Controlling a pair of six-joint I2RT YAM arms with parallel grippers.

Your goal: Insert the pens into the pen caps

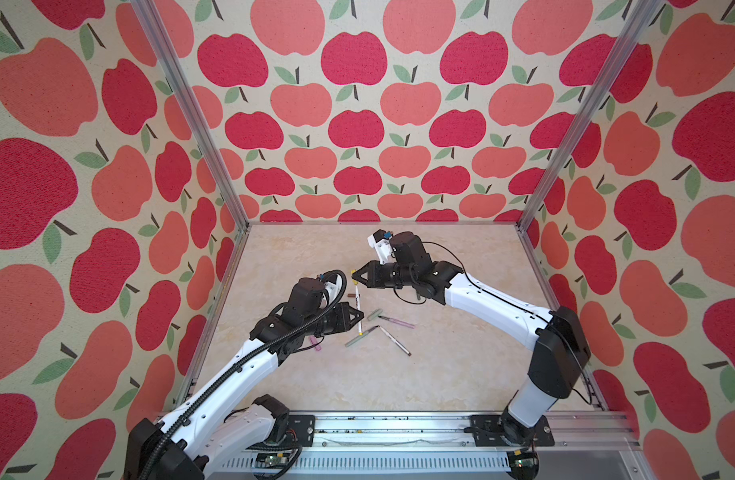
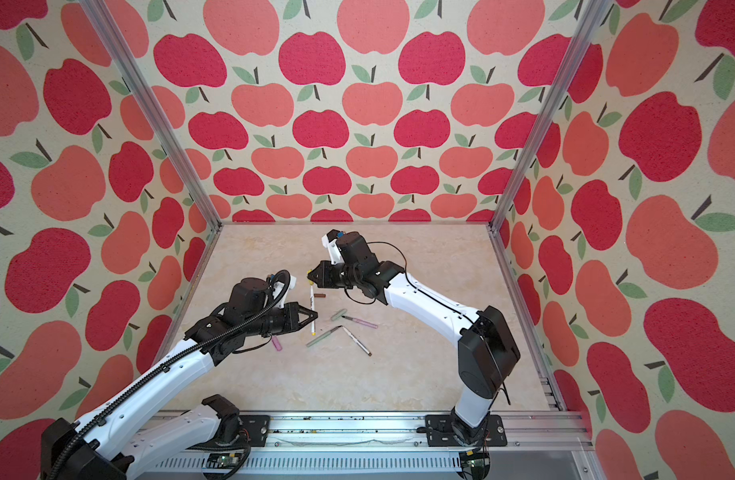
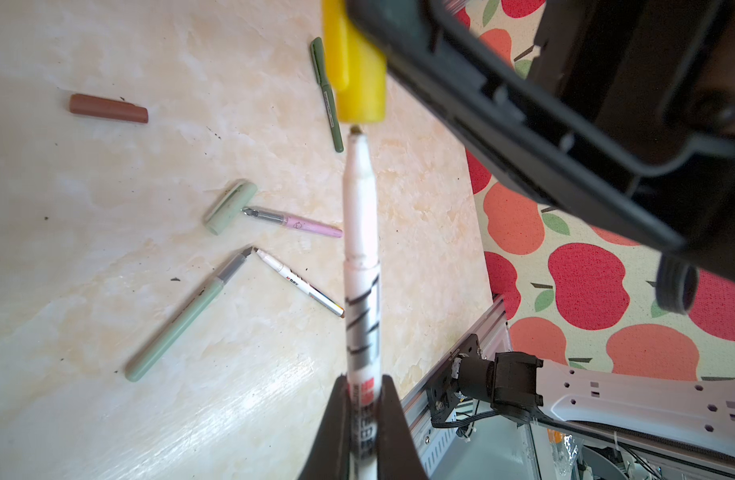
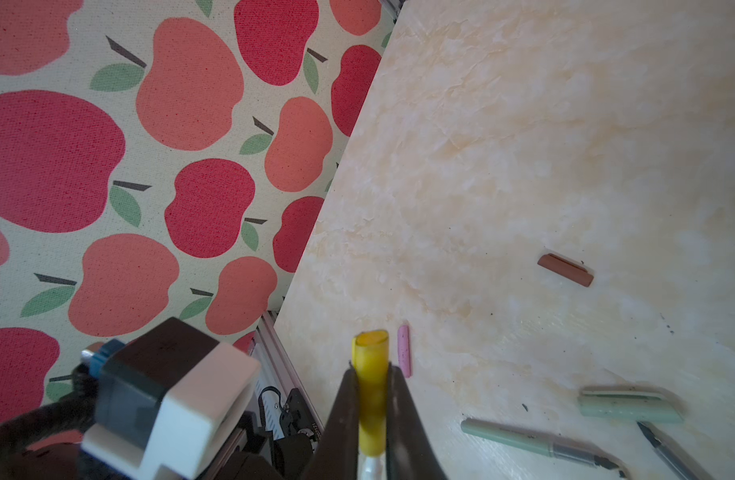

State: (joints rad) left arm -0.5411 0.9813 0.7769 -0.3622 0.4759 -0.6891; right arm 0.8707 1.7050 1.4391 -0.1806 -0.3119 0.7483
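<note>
Here, the capping step is shown at the point of entry. The left gripper is clamped on the lower barrel of a white pen, nib forward and raised off the table. The right gripper is pinched across a yellow cap at about mid-length. In the left wrist view the nib sits at the cap's mouth, touching it or just short of it; whether it has entered cannot be told.

The other pieces lie loose on the table. A brown cap lies well apart from the rest. A pale green cap lies just beside the nib of a pink pen. A pale green pen and a second white pen lie nearly tip to tip in a V. A dark green pen lies beyond the yellow cap, and a pink cap lies near the left arm. The dark green cap is on its pen.

To do the step well, the two axes should probably be brought into one line before any push, since a slanted nib would catch the rim. One arm is best held as a fixed stop while the other advances straight along the barrel. The smooth barrel may slide back through the fingers under load, so the push should be slow and end once the cap seats on the pen's shoulder.
</note>
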